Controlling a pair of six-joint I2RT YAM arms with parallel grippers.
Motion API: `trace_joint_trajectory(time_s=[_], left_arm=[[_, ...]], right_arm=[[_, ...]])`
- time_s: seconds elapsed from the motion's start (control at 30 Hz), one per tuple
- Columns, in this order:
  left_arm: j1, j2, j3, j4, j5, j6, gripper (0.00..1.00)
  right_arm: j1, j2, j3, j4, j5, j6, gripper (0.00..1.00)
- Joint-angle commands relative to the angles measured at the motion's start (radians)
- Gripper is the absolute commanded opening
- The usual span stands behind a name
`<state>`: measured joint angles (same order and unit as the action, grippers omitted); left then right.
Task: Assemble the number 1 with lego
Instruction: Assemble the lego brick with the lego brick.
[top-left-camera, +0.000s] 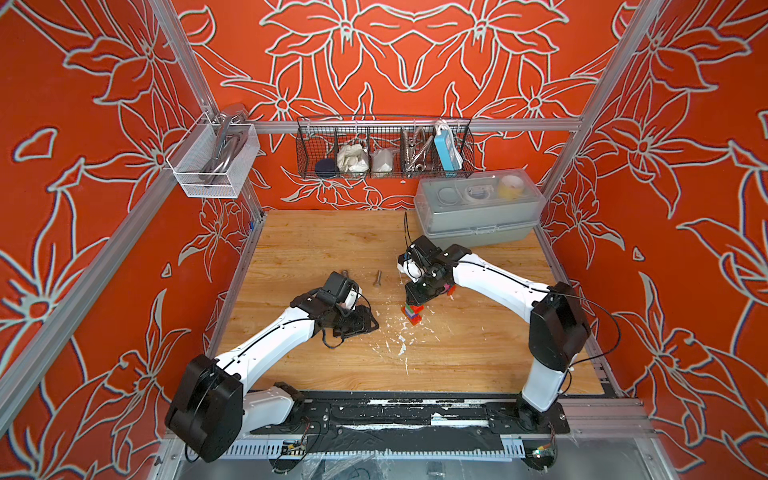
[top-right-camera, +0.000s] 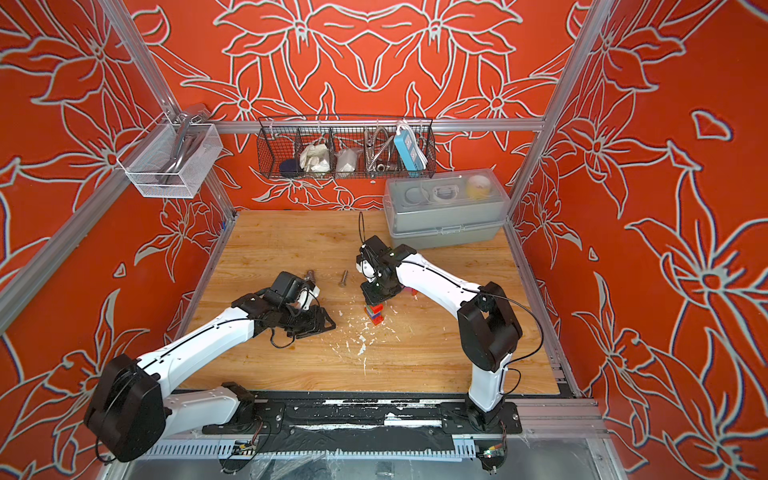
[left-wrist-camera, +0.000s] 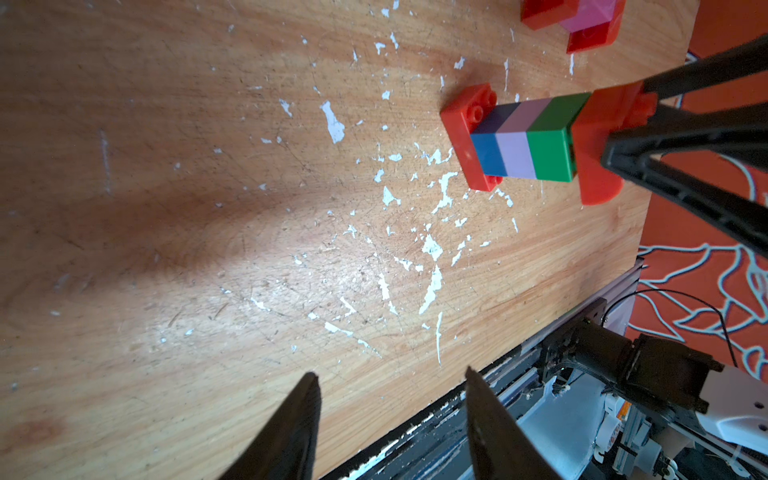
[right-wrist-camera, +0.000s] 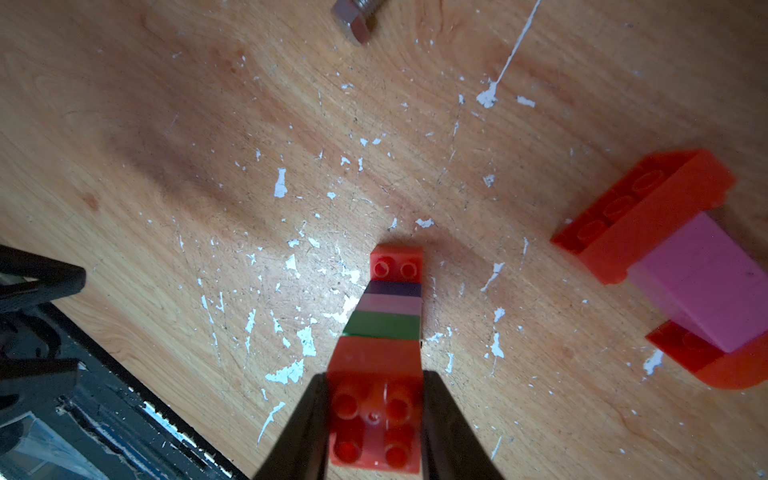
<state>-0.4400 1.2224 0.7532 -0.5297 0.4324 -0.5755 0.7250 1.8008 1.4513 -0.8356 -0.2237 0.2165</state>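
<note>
- so the lego stack (top-left-camera: 412, 313) is standing on end roughly mid-counter (top-left-camera: 291, 365); you can spot it in both top views
- bottom to top it goes red base brick (left-wrist-camera: 461, 137), blue brick (left-wrist-camera: 486, 156), lilac brick (left-wrist-camera: 515, 156), green brick (left-wrist-camera: 550, 153), then a red top brick (right-wrist-camera: 374, 415) with its studs facing up
- right jaws are clamped on that red top brick, one on each side; they sit right above the stack
- loose bits: a pink brick (right-wrist-camera: 702, 282) with a red brick (right-wrist-camera: 640, 212) and a second red brick (right-wrist-camera: 706, 361) touching it; they're near the stack at about 2 o'clock, partly tucked under the right arm (top-left-camera: 498, 278)
- left jaws are apart with nothing between them; they're low over the counter at about 9 o'clock from the stack, not touching it
- one grey bolt (top-left-camera: 377, 279) lies at roughly 10 o'clock; a second bolt (top-left-camera: 345, 273) peeks out behind the left wrist
- white flecks (left-wrist-camera: 432, 249) all over the wood around the stack
- further out, a grey lidded box (top-left-camera: 478, 216) at 1 o'clock; a black wire basket (top-left-camera: 384, 145) on the wall at 12
</note>
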Motion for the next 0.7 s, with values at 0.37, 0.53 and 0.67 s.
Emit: trace_joint_trajectory(time_s=[0.37,0.53,0.67], left_arm=[[0.009,0.004,0.015,-0.001,0.006,0.017,0.55],[0.011,0.004,0.015,0.000,0.008,0.018,0.55],[0.012,0.000,0.012,0.003,0.009,0.018,0.55]], right_arm=[[-0.021,0.020,-0.060,-0.087,0.014,-0.047,0.20],[-0.022,0.041,-0.041,-0.131,0.030,-0.074,0.18],[-0.019,0.070,-0.033,-0.147,0.061,-0.067,0.17]])
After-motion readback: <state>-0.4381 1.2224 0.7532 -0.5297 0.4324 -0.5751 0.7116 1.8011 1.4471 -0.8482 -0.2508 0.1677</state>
